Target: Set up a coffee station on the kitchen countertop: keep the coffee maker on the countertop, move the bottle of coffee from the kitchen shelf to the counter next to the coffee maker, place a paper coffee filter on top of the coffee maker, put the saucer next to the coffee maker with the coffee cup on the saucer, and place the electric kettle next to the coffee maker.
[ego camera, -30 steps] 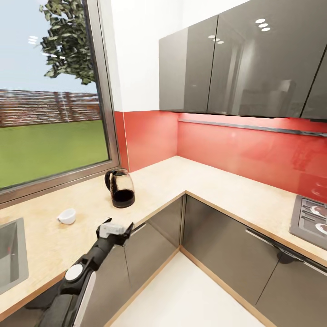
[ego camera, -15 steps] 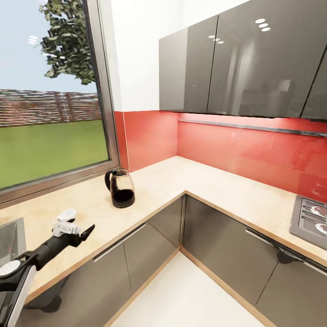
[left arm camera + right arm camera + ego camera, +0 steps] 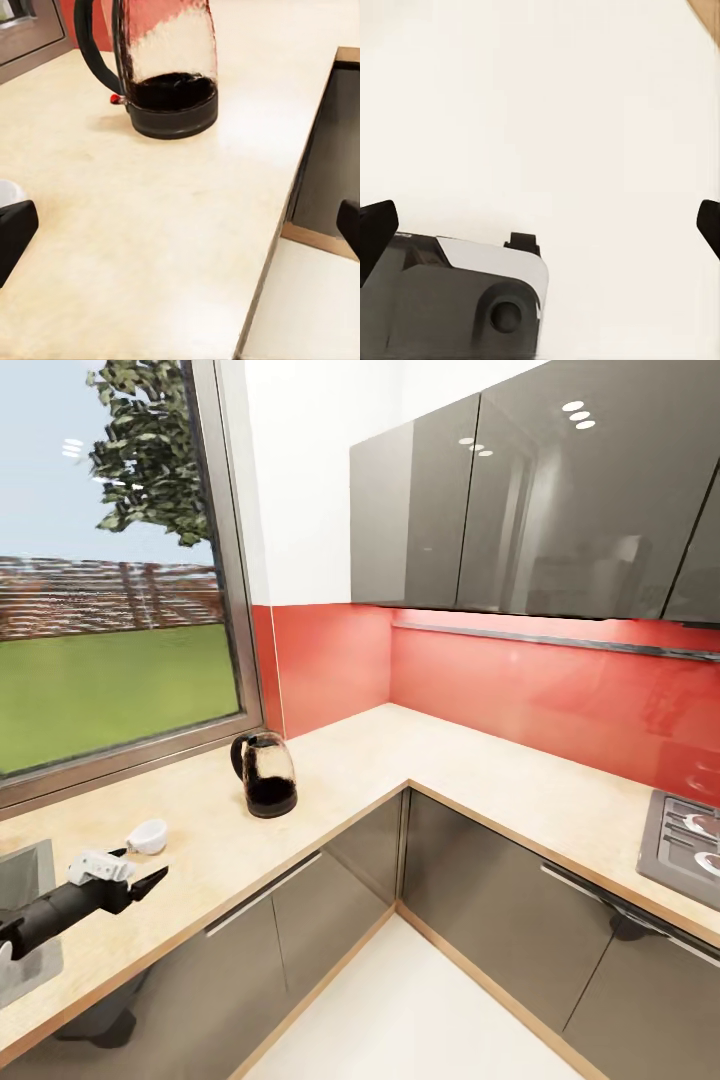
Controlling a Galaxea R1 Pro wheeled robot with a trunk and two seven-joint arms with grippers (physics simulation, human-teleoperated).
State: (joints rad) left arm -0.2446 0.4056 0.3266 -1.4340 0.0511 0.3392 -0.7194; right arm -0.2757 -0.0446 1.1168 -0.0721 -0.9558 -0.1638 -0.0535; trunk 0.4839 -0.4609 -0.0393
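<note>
At the far left of the head view, about eight o'clock, the left pincer [image 3: 140,868] now hangs low over the desk [image 3: 480,775], just beside the sink [image 3: 25,880]. A second ago it stood near the middle of the lower frame, out over the cabinet fronts; half a second ago it was partway across; the arm has swung steadily toward nine o'clock. The rest of the picture has not shifted, so the arm moved, not the camera. Its two dark fingers are spread wide with nothing between them, and the left wrist view agrees, showing one fingertip [image 3: 13,232] at each side edge and bare desk between.

Next along, just at one o'clock from the pincer, the cup [image 3: 148,836] lies on the desk, close to the fingers but apart from them. It has not moved. The wrist view catches a white sliver at its edge that is probably this cup. I judge the swing to be the approach for picking up the cup, which is not yet gripped.

Further right, near the window corner, the kettle [image 3: 264,774] stands upright on its black base, untouched and well apart from the cup.

Right pincer [image 3: 540,225]: its wrist view shows dark fingertips at both side edges, spread and empty, over pale floor and part of the robot's own body.

No coffee machine, jar or saucer can be made out, so most of the task seems undone.
</note>
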